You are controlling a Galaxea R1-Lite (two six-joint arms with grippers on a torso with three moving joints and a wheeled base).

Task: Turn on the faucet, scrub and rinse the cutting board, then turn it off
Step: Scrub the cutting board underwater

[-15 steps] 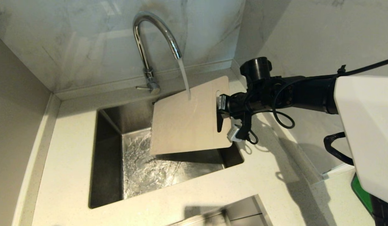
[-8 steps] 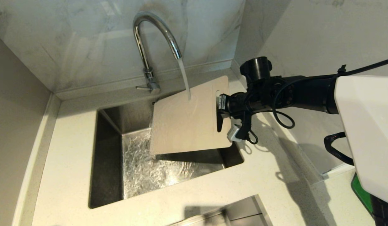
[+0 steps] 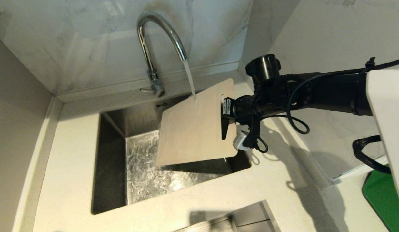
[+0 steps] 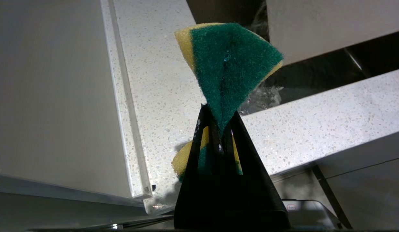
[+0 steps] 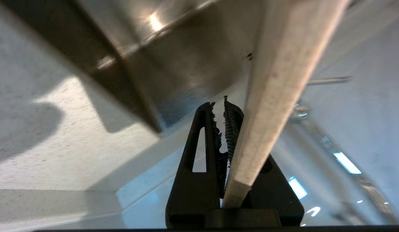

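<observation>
One steel sink (image 3: 110, 167) sits sunk in a pale speckled counter (image 3: 70, 167), marble walls closing the corner behind it; churning water covers its floor; a second steel basin (image 3: 247, 219) shows only as a sliver at 6 o'clock, cut by the frame edge; one bright green flat board (image 3: 378, 196) is cut off at 4 o'clock, part-covered by the robot's white body

One faucet (image 3: 154, 48) stands at 11 o'clock of the sink, its lever at the base, a stream running from the spout onto the cutting board (image 3: 193, 129); that single beige board hangs tilted over the sink's 3 o'clock half, far corner highest, hiding the sink's right wall and part of the rear rim; its slot handle is mostly covered by the right gripper (image 3: 225, 120), which reaches in from 3 o'clock with a dangling cable and small white block beneath it; in the right wrist view the board's edge (image 5: 276, 96) runs between the black fingers (image 5: 199, 145), clamped, though the background there is smeared and hard to read

The left gripper (image 4: 218, 129) is outside the head view; its wrist view shows it closed on one folded green-and-yellow sponge (image 4: 230, 67), pinched at the middle, hanging above the counter edge with the sink's water beyond
</observation>
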